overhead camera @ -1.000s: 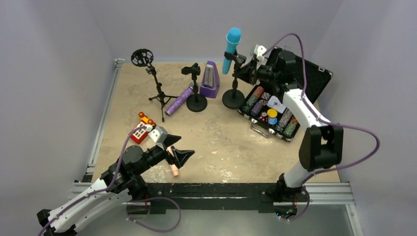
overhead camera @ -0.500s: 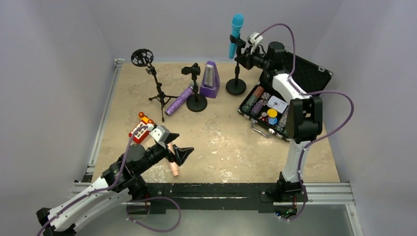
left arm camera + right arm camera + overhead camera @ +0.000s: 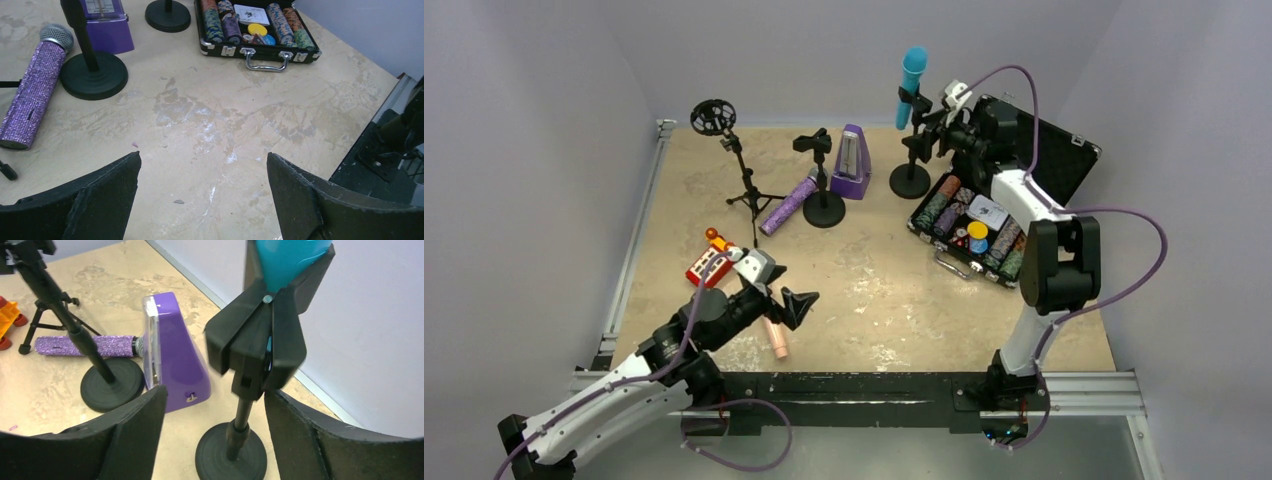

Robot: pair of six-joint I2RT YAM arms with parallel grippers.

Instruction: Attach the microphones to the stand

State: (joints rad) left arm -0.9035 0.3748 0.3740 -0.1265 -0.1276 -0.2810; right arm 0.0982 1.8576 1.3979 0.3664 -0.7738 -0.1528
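Note:
The cyan-blue microphone (image 3: 913,71) stands upright, held in the clip (image 3: 260,340) of a round-based stand (image 3: 910,181). My right gripper (image 3: 935,136) is open just right of that stand; its pole (image 3: 242,416) passes between the fingers untouched. The glittery purple microphone (image 3: 788,205) lies flat beside a second round-based stand (image 3: 824,209) with nothing in its clip. The pink microphone (image 3: 775,337) lies near the front edge, partly hidden under my open left gripper (image 3: 781,301), which holds nothing. In the left wrist view only the purple microphone (image 3: 32,95) shows.
A purple metronome (image 3: 852,162) stands between the two round-based stands. A tripod stand with a ring mount (image 3: 714,117) is at the back left. An open case of poker chips (image 3: 977,228) lies at the right. A red and orange toy (image 3: 711,264) sits by the left arm.
The right gripper brought the tilted stand with the cyan microphone upright, then opened and let go of it. The left gripper shifted slightly over the pink microphone.

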